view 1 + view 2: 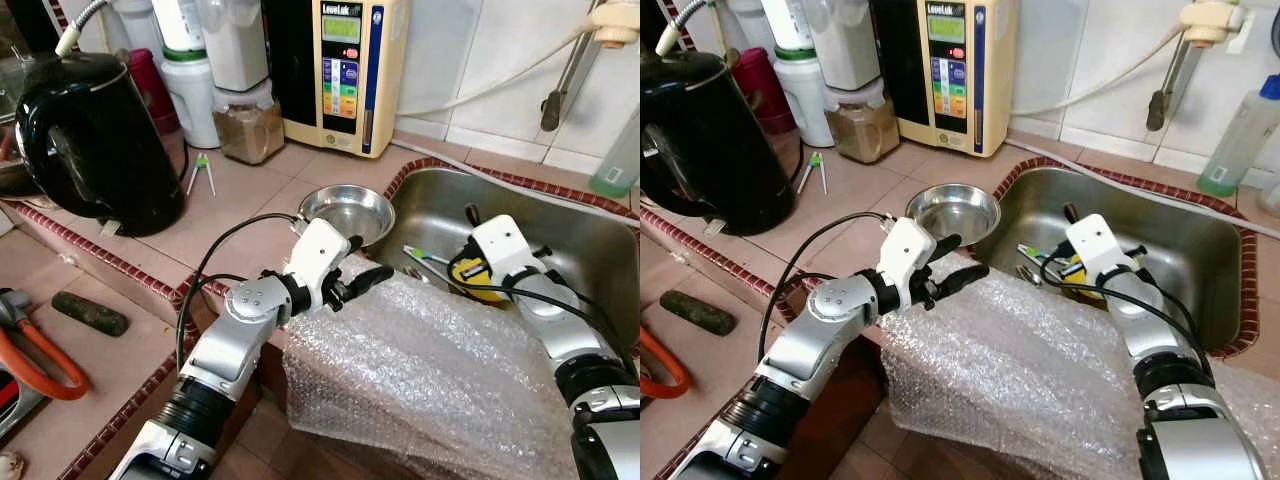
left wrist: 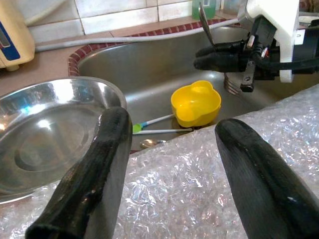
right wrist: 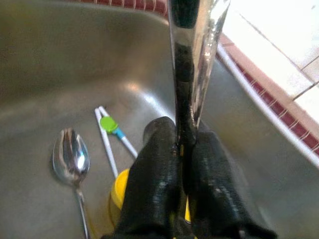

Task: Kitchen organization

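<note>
While the left gripper (image 1: pixel 368 268) hovers over the bubble wrap (image 1: pixel 430 370) draped across the sink's (image 1: pixel 590 245) front edge, its 2 fingers stand apart, holding nothing. Head views: the right gripper (image 1: pixel 1070 213) is inside the sink, above a yellow cup (image 1: pixel 470 280). A steel bowl (image 1: pixel 347 212) rests on the tiled table (image 1: pixel 240 200) at the sink's left rim; a black kettle (image 1: pixel 95 140) stands further left. Left wrist view: the bowl is at the left, and the spread fingers (image 2: pixel 94 174) frame the cup and white chopsticks (image 2: pixel 159 130) on the sink floor. Right wrist view: the fingers (image 3: pixel 164 194) are clamped together on a metal utensil handle (image 3: pixel 192 59); a spoon (image 3: pixel 71 162) lies beside the chopsticks.
</note>
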Robot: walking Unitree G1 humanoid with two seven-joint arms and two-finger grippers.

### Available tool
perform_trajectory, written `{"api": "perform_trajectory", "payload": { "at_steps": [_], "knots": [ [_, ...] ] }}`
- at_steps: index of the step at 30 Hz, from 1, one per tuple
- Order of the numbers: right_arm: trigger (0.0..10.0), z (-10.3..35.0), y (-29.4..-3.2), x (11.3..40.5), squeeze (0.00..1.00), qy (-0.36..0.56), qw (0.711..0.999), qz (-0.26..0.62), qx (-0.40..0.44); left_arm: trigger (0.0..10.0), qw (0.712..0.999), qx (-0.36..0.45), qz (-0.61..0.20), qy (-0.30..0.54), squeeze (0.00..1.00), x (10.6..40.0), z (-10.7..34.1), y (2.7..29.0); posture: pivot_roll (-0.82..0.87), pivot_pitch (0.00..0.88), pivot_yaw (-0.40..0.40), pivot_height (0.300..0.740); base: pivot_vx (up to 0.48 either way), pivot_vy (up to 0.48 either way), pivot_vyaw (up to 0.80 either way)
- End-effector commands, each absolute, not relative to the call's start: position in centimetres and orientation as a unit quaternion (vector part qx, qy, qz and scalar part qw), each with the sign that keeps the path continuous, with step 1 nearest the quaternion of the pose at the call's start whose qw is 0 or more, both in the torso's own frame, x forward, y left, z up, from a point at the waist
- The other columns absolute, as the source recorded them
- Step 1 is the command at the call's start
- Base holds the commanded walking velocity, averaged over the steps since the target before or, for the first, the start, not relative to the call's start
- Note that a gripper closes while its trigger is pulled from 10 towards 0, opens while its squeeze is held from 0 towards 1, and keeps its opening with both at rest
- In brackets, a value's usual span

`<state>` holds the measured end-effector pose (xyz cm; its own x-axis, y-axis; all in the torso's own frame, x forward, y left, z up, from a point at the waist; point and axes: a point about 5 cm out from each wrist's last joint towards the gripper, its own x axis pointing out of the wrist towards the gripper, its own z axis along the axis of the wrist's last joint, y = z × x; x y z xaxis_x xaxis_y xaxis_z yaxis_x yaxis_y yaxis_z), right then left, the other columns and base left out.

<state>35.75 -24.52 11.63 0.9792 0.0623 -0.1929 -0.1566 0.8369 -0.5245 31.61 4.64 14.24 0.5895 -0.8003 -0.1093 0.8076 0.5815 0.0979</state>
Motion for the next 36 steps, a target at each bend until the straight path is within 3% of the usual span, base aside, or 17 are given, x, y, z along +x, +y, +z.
{"api": "perform_trajectory", "payload": {
  "at_steps": [1, 12, 16, 19, 21, 23, 27, 36],
  "knots": [
    [10.0, 12.4, -24.4, 36.2, 1.0, 0.07, 0.957, 0.052, -0.276, 10.0, 0.887, 0.08, -0.454, 0.022, 1.0, 31.8, 14.5, 4.6, -0.08, 0.0, 0.09, 0.74, 0.0, 0.0, 0.0],
    [10.0, 11.6, -23.7, 36.0, 1.0, 0.067, 0.961, 0.065, -0.262, 10.0, 0.886, 0.086, -0.455, 0.019, 1.0, 31.8, 14.3, 4.2, -0.08, 0.0, 0.087, 0.74, 0.0, 0.0, 0.0],
    [10.0, 11.7, -23.9, 35.9, 1.0, 0.059, 0.962, 0.065, -0.26, 10.0, 0.895, 0.087, -0.437, 0.015, 1.0, 32.2, 14.4, 4.5, -0.08, 0.0, 0.086, 0.74, 0.0, 0.0, 0.0],
    [10.0, 12.5, -23.4, 35.9, 1.0, 0.022, 0.967, 0.077, -0.243, 10.0, 0.918, 0.079, -0.39, -0.002, 1.0, 33.1, 14.9, 5.2, -0.08, 0.0, 0.085, 0.74, 0.0, 0.0, 0.0],
    [10.0, 13.3, -22.8, 35.9, 1.0, -0.009, 0.972, 0.079, -0.222, 10.0, 0.936, 0.072, -0.345, -0.009, 1.0, 34.1, 15.4, 6.0, -0.08, 0.0, 0.083, 0.74, 0.0, 0.0, 0.0],
    [10.0, 14.0, -21.3, 35.6, 1.0, -0.041, 0.977, 0.103, -0.182, 10.0, 0.954, 0.017, -0.301, -0.004, 1.0, 35.1, 15.9, 6.9, -0.09, 0.0, 0.085, 0.74, 0.0, 0.0, 0.0],
    [10.0, 14.0, -20.0, 34.9, 1.0, -0.058, 0.971, 0.127, -0.192, 10.0, 0.956, -0.013, -0.293, -0.011, 1.0, 35.5, 16.5, 7.2, -0.09, 0.0, 0.086, 0.74, 0.0, 0.0, 0.0],
    [10.0, 11.8, -15.1, 30.1, 1.0, -0.05, 0.952, 0.239, -0.183, 10.0, 0.982, -0.025, -0.187, 0.028, 1.0, 38.1, 16.2, 9.4, -0.12, 0.0, 0.094, 0.74, 0.0, 0.0, 0.0]
  ]
}}
